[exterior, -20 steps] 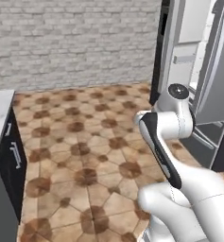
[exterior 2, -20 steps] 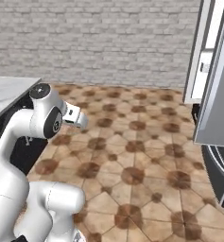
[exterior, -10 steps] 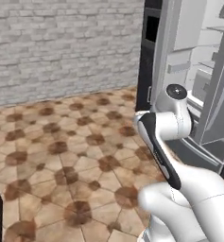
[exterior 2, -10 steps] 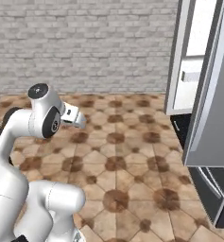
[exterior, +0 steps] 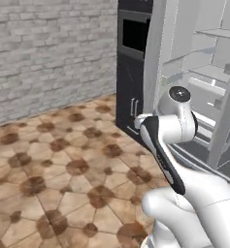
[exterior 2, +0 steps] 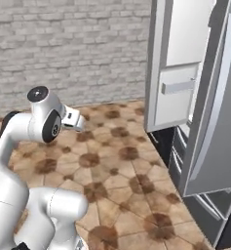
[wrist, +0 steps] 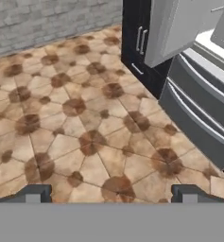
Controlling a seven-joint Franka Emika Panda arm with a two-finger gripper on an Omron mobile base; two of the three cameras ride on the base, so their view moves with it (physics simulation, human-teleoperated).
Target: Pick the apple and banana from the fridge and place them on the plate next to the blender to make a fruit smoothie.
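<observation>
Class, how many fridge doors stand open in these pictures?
2: one door swung out on the left, one on the right of the fridge. No others visible.

A floor of brown and tan patterned tiles [exterior: 63,164] stretches back to a pale grey brick wall [exterior: 48,53]. On it, to the right, stands the tall grey fridge [exterior 2: 209,97] with its doors swung open, its grey drawers low near the tiles. Just beside the fridge, a tall black cabinet [exterior: 133,72] rests on the same floor.

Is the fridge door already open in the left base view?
Yes, the fridge stands open, its grey door swung out and its white inner shelves showing.
</observation>
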